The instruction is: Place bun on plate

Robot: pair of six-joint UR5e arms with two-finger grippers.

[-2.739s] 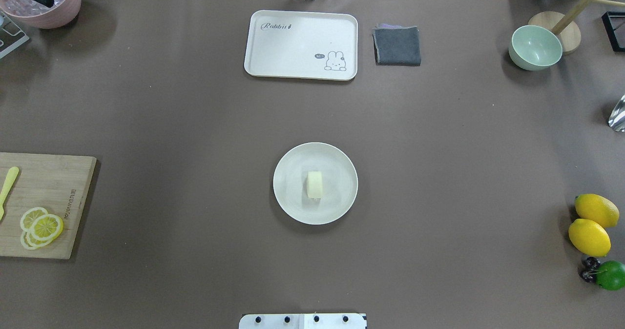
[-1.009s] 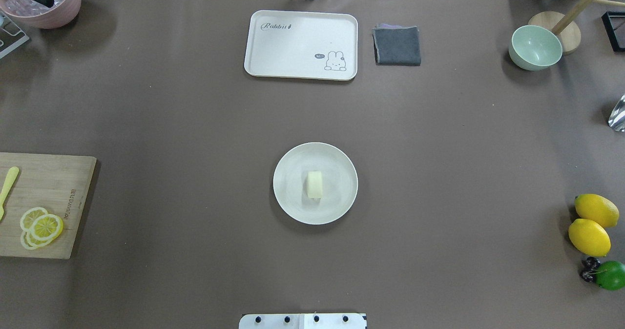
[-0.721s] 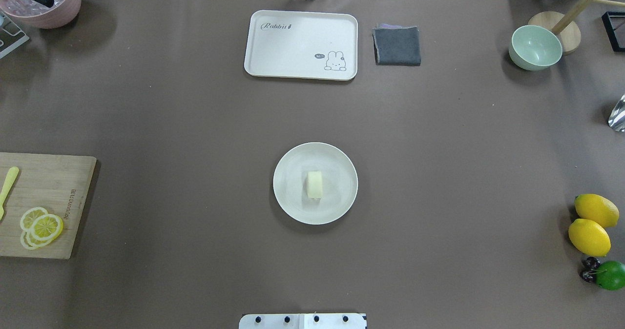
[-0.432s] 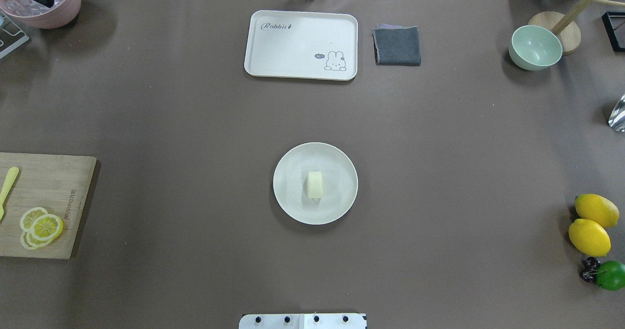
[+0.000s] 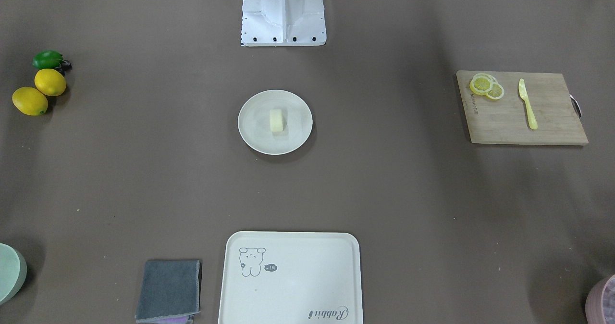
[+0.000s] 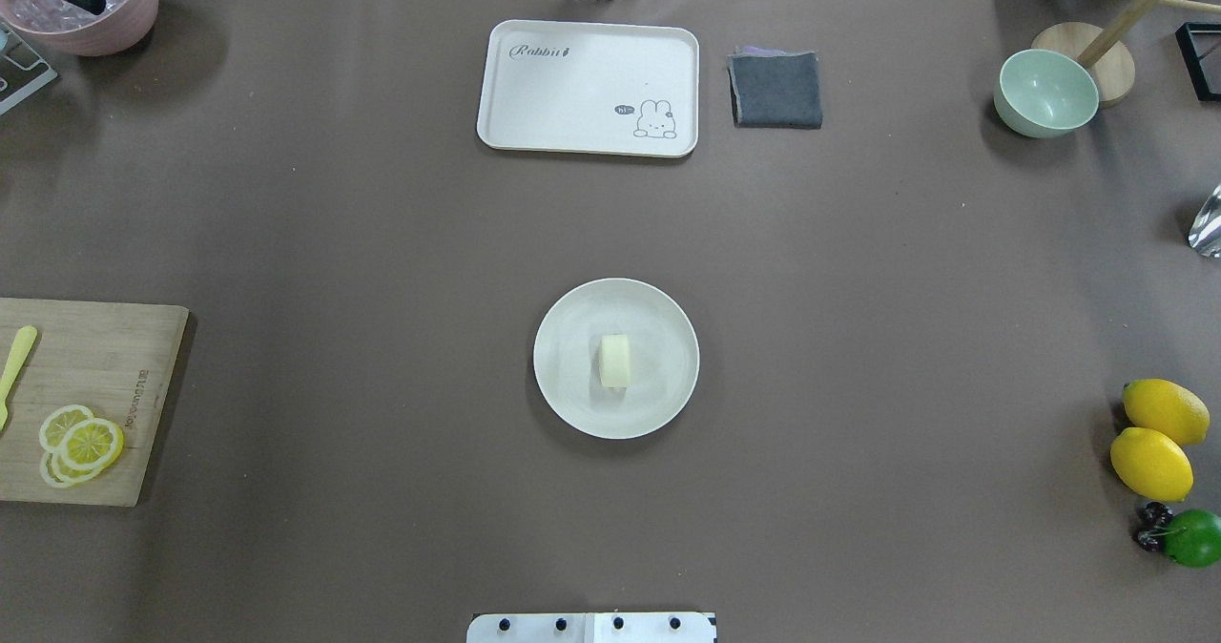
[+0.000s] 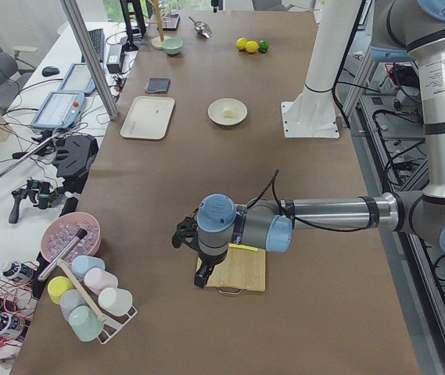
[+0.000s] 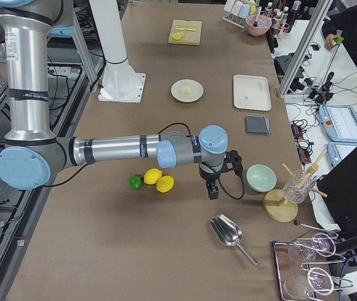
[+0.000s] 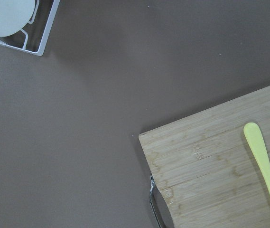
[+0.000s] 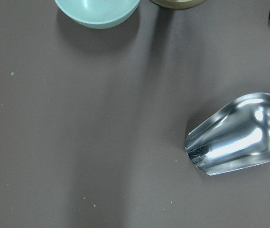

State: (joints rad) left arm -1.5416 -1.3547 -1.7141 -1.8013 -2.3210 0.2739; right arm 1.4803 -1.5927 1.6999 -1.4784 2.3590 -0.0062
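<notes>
The pale cream-yellow bun (image 6: 614, 361) lies in the middle of the round cream-white plate (image 6: 572, 404) at the table's centre; it shows the same way from the front, bun (image 5: 276, 120) on plate (image 5: 252, 139). No gripper is near it. My left gripper (image 7: 202, 273) hangs over the cutting board's end at the table's far left, and my right gripper (image 8: 213, 190) hangs beside the lemons at the far right. Each shows only in a side view, so I cannot tell whether it is open or shut.
A rectangular cream tray (image 6: 588, 88) and a grey cloth (image 6: 776, 89) lie at the far edge. A green bowl (image 6: 1045, 93), lemons (image 6: 1151, 463), a lime (image 6: 1192, 537) and a metal scoop (image 10: 237, 135) are at the right. A cutting board (image 6: 105, 376) with lemon slices (image 6: 81, 443) is at the left.
</notes>
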